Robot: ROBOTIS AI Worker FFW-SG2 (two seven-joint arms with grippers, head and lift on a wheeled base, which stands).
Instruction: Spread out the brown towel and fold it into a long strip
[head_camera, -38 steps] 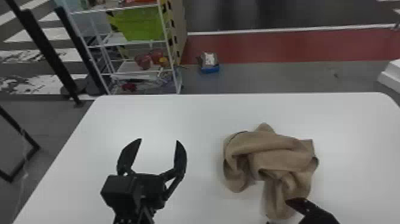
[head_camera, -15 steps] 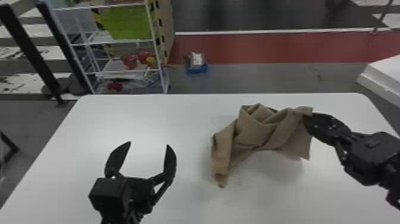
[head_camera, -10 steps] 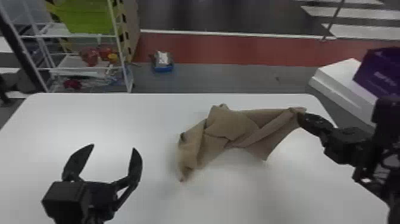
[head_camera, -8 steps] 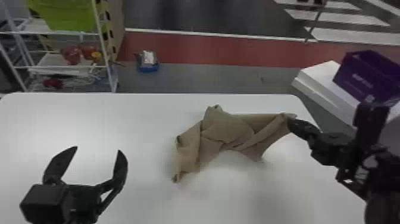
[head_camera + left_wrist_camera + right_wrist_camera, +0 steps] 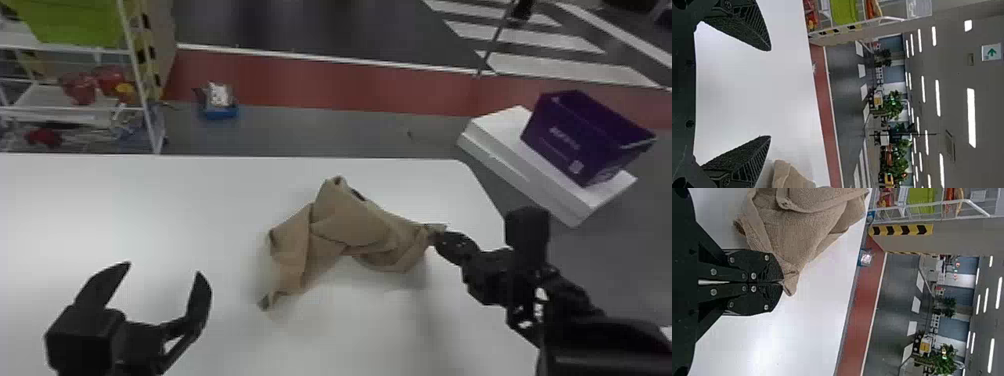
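Right now, the right gripper (image 5: 438, 239), over the desk (image 5: 150, 210) near its right edge, has its fingers pressed together on a corner of the brown towel (image 5: 352, 225). From that pinch the towel runs leftward in a bunched, creased arch, its far peak pointing at the desk's far edge and its other end slanting down nearer the robot. Well apart from it, to the left, the left gripper (image 5: 164, 270) holds its fingers spread with nothing between them. Past the right edge, a purple bin (image 5: 570, 140) sits on a white block (image 5: 500, 142); beyond the far edge, toward the left, stands a wire shelf (image 5: 142, 95).
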